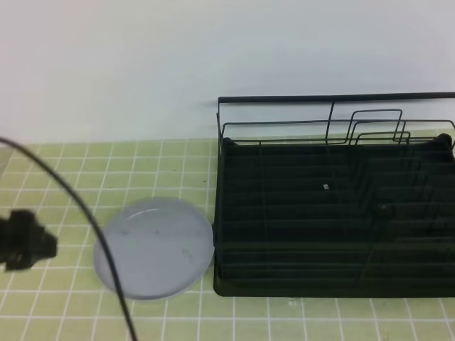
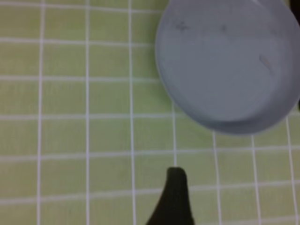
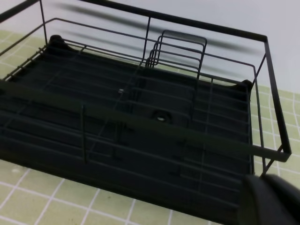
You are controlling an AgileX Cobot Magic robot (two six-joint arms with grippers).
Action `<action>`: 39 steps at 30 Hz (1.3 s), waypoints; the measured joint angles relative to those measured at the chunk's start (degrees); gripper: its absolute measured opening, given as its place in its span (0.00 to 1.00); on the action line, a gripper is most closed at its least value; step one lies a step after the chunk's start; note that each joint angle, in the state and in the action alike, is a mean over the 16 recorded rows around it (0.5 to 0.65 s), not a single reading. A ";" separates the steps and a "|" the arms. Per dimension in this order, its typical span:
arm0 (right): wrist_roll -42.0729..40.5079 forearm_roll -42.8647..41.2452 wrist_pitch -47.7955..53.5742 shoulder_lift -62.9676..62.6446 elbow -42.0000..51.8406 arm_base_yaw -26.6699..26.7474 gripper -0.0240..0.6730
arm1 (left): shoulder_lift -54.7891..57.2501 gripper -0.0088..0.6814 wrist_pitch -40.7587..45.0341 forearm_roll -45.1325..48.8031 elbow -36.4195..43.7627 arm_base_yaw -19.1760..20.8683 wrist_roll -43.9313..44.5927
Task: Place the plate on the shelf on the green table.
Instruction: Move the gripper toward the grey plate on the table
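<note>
The plate (image 1: 155,247) lies flat on the green bench (image 1: 64,177), just left of the rack (image 1: 334,206), its right rim almost at the rack's front left corner. It is pale grey-blue, with a shallow raised rim and a few faint marks on its face.

My left jaws (image 1: 25,240) show as a dark block at the left edge of the high view, apart from the plate, with bare tiles between us. A black cable (image 1: 85,213) arcs down from the left edge and crosses in front of the plate's left side. From my left wrist I see only one dark fingertip (image 2: 174,197) poking up from the bottom edge over the tiles, the plate at upper right and clear of it — I cannot tell from this how far my left jaws are apart.

My right jaws are together; only a rounded black tip (image 3: 272,199) shows at the lower right of my right wrist view — close to the rack's near corner. The rack's black tray base, wire dividers and tall rail hold nothing.
</note>
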 joint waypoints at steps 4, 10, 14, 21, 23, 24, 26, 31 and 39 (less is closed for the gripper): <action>-0.01 0.28 -0.25 -0.04 0.00 0.01 0.03 | 10.05 0.77 -2.60 -2.28 -3.20 0.00 2.77; -0.01 0.87 -0.81 -0.04 0.00 0.01 0.03 | 21.21 0.72 -7.60 -5.54 -6.09 0.00 6.25; -0.01 1.40 -1.22 -0.04 0.00 0.01 0.03 | 26.09 0.63 -10.85 -7.22 -6.94 0.00 8.23; -0.02 2.03 -1.52 -0.04 0.00 0.01 0.03 | 30.84 0.55 -16.45 -10.17 -7.20 0.00 10.17; -0.02 2.11 -1.50 -0.04 0.00 0.01 0.03 | 31.94 0.56 -18.02 -10.47 -7.33 0.00 10.49; -0.02 2.16 -1.50 -0.04 0.00 0.01 0.03 | 32.52 0.57 -18.64 -10.58 -7.43 0.00 10.60; -0.02 2.25 -1.49 -0.04 0.00 0.01 0.03 | 33.78 0.60 -19.62 -10.80 -7.71 0.00 10.90; -0.01 2.33 -1.37 -0.04 0.00 0.01 0.03 | 37.52 0.68 -21.40 -11.52 -8.85 0.00 12.23; -0.04 2.38 -1.39 -0.04 0.00 0.01 0.03 | 44.30 0.71 -20.81 -12.06 -12.29 0.00 15.54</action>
